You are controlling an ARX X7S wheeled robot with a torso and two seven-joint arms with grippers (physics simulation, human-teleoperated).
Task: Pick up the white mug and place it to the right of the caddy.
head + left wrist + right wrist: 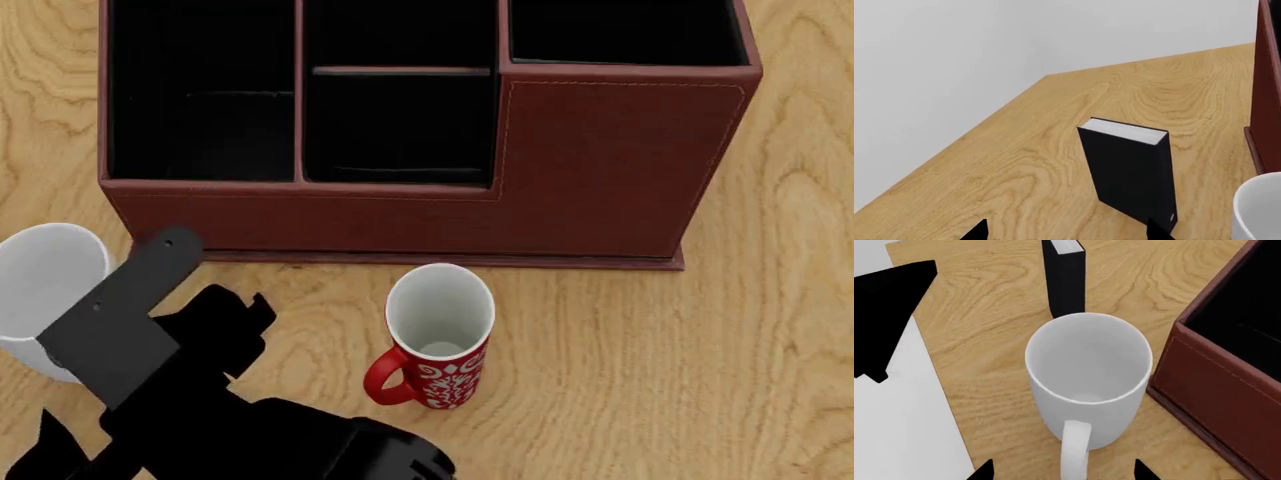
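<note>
The white mug (1087,380) stands upright on the wooden table, close beside the reddish-brown caddy (1227,375), its handle pointing at my right gripper (1064,472). That gripper is open, its fingertips on either side of the handle and short of the mug's body. In the head view the mug (47,275) is at the left, left of the caddy's (427,130) front corner, partly hidden by a black arm (147,330). My left gripper (1064,232) is open and empty above bare table, with the mug's rim (1261,205) at the view's edge.
A red mug with white pattern (438,335) stands in front of the caddy. A small black book-like box (1131,170) stands upright beyond the white mug, also in the right wrist view (1066,275). The table's edge (941,390) runs close past the white mug.
</note>
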